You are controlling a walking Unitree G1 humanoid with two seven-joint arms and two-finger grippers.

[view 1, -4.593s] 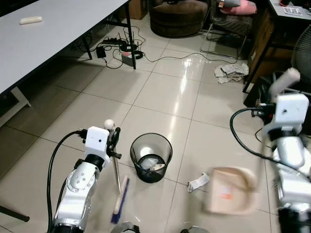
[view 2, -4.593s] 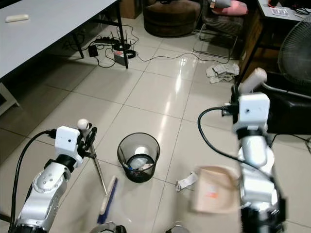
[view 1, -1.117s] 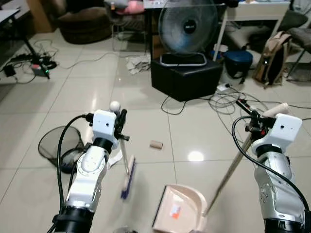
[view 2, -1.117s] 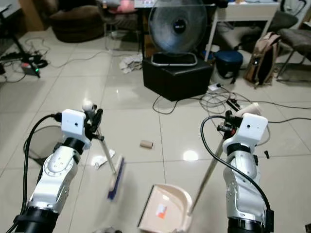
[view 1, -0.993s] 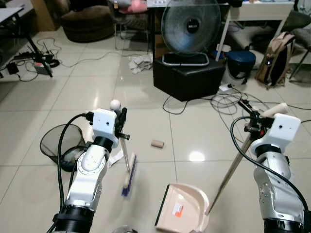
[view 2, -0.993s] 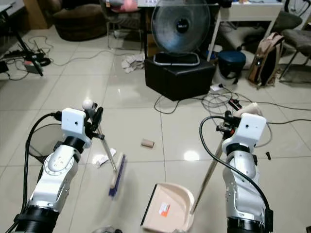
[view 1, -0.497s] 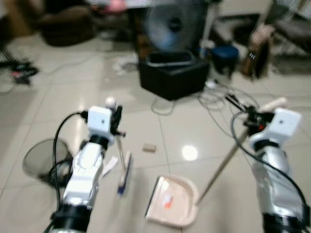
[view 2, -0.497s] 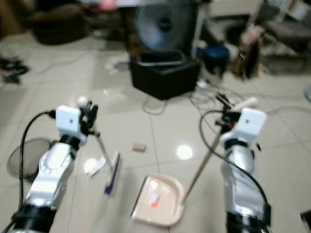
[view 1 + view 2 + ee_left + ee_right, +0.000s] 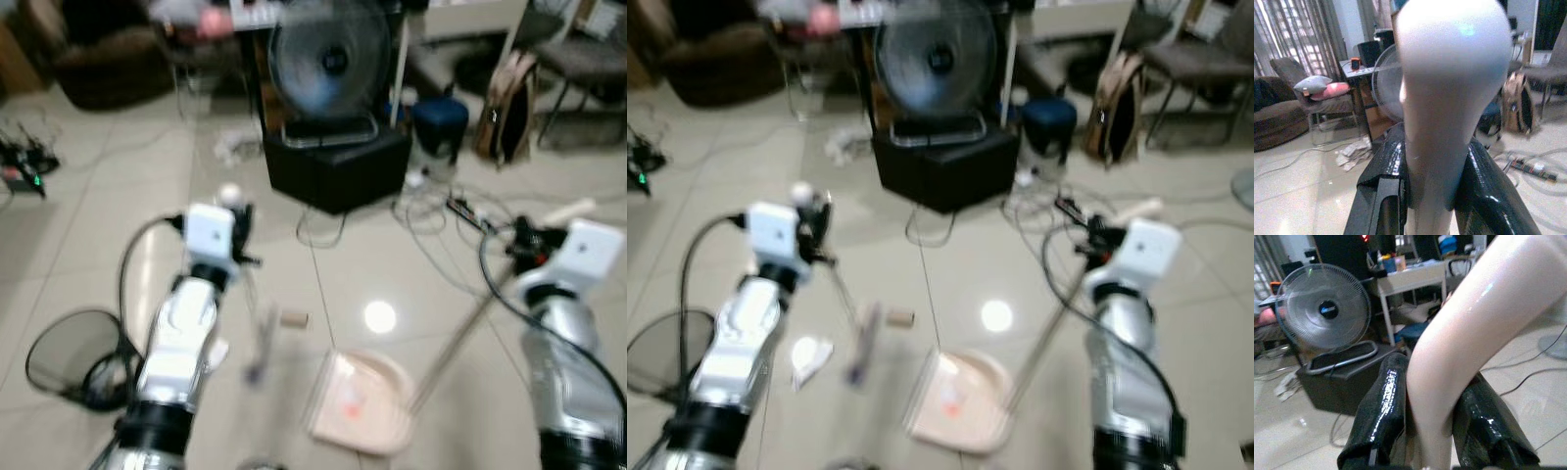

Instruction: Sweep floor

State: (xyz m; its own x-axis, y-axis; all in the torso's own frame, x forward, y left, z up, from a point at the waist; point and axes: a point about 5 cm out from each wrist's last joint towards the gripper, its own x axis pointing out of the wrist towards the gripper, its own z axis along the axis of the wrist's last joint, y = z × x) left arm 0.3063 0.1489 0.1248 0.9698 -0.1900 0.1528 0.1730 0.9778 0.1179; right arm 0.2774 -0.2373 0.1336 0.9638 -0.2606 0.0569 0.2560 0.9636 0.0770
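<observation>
Head views are motion-blurred, so you only get coarse positions. Your left gripper (image 9: 242, 227) is clamped on the pale round-knobbed handle of the broom (image 9: 261, 340); in the left wrist view both black fingers (image 9: 1382, 196) press against the shaft just under the knob. The broom slants down to the beige tiled floor (image 9: 88, 235), its head smeared by blur, just in front of the left arm.

Your right gripper (image 9: 529, 245) is pinched on the cream curved handle of the long-handled beige plastic dustpan (image 9: 360, 402); the right wrist view shows the fingers (image 9: 1377, 421) tight on either side of it. The pan sits on the floor between the two arms, with an orange label on its face, to the right of the broom head.

A small tan cylindrical scrap (image 9: 293, 318) lies on the tiles just beyond the broom head, apart from the pan. A white crumpled paper scrap (image 9: 810, 353) lies beside your left arm. A black mesh wastebasket (image 9: 71, 354) is at the far left.

Ahead: a grey pedestal fan (image 9: 329, 61) on a black box (image 9: 338, 166), tangled cables (image 9: 431, 201) on the floor to its right, and a tan backpack (image 9: 501, 106).
</observation>
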